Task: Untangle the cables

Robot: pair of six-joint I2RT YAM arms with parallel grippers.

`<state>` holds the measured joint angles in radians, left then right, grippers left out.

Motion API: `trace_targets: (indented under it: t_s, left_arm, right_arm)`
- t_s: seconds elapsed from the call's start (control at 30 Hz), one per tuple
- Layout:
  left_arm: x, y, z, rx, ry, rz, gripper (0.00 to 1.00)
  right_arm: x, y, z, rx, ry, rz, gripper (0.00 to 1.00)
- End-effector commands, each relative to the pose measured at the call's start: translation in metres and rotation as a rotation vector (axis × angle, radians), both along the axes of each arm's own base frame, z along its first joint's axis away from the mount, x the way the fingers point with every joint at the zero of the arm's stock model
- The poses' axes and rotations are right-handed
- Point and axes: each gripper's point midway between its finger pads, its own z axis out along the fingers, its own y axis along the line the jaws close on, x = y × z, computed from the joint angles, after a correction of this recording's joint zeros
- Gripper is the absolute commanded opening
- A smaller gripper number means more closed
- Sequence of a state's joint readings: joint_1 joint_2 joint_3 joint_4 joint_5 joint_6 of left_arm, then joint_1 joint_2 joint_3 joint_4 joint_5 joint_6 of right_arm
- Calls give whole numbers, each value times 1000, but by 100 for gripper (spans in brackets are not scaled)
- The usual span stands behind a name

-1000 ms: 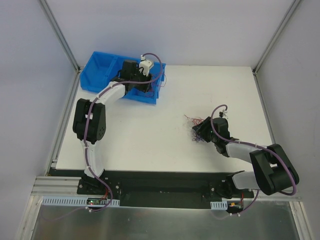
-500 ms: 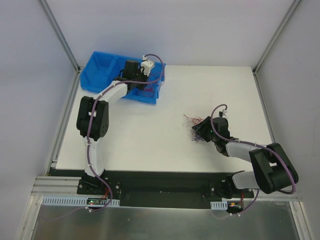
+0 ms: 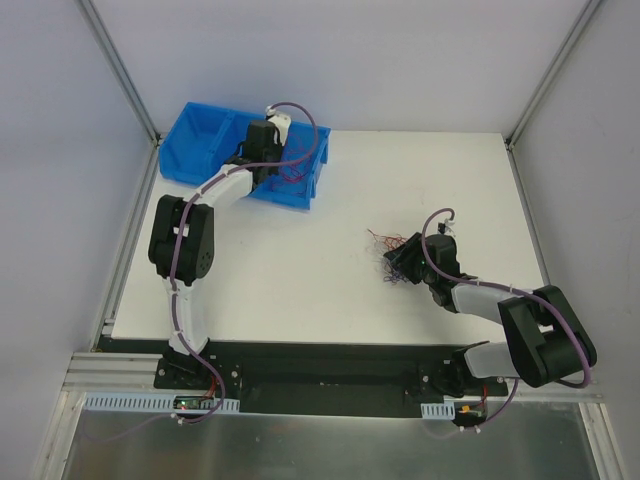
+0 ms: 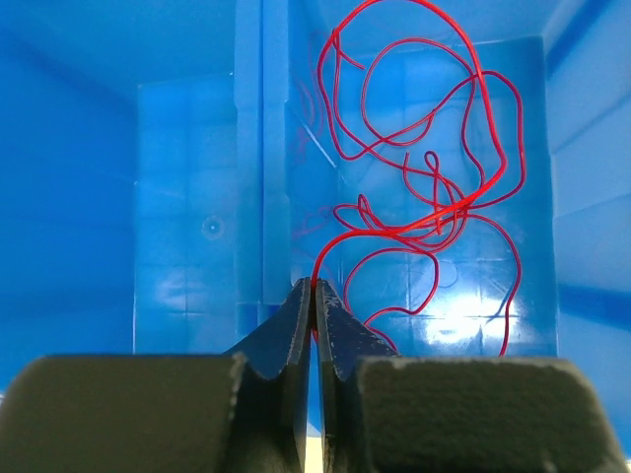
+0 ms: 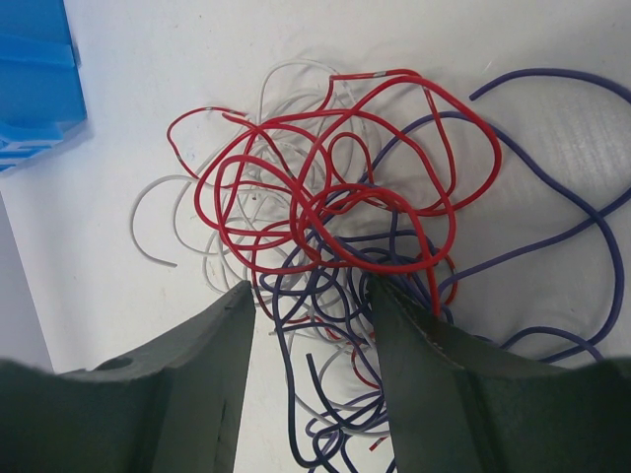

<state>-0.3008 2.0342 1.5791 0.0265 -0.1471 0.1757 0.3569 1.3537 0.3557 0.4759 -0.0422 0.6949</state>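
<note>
The left tool (image 4: 314, 296), clenched on a red wire (image 4: 424, 212), hangs over the blue bin (image 4: 187, 177); a low release should drop it clear. The right tool (image 5: 311, 296), half open, straddles the cables (image 5: 325, 227).

Bright, even light and mostly sharp pictures for you.

From above you get soft, diffuse light on the white bench (image 3: 300, 270), with only faint shadows beneath the arms and no hard glare. In your left wrist view the blue bin (image 4: 187, 197) glows, with a pale sheen on its floor. The red wire (image 4: 434, 219) is crisp, while the left fingers (image 4: 281, 394) near the lens are dark and soft. In your right wrist view the cables (image 5: 315, 227) are sharp and the right fingers (image 5: 187, 384) are blurred.
</note>
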Motion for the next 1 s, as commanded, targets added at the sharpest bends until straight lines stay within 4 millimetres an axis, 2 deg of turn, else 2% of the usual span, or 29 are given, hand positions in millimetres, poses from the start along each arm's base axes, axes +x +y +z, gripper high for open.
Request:
trace_targets:
  t_s: [0.0,0.1,0.23,0.3,0.37,0.47,0.53,0.63,0.7,0.77,0.83,0.9,0.97]
  left_arm:
    - [3,-4,25,-11,-59,-23,0]
    - [1,-24,23,-79,-30,-93,1]
    - [-6,-42,34,-184,6,-127,37]
    - [-12,-52,47,-243,13,-160,48]
    - [-19,-58,66,-302,3,-173,55]
    - [-33,-65,99,-400,-11,-175,59]
    - [-48,-67,132,-467,-36,-181,60]
    - [-79,-68,162,-571,-34,-181,60]
    - [-106,-70,169,-666,7,-168,61]
    - [-138,-76,162,-785,78,-163,63]
    - [-172,-85,152,-885,116,-218,66]
    - [-206,-86,126,-880,147,-233,68]
    - [-232,-80,116,-876,161,-253,69]
  right_arm:
    - [-1,1,-5,-9,30,10,54]
    - [-1,1,-6,-10,33,12,54]
    - [-1,1,-6,-10,35,16,54]
    - [-1,2,-6,-10,34,18,54]
    - [-1,2,-6,-10,36,23,54]
    - [-2,8,-6,-8,38,59,54]
    - [-3,17,-5,-5,43,116,54]
    - [-5,44,0,3,50,257,54]
    - [-13,69,3,-1,44,394,54]
    - [-31,105,17,27,-21,575,54]
    - [-46,129,30,7,-124,688,54]
    - [-61,142,39,-43,-199,753,55]
    - [-73,147,45,-104,-270,771,57]
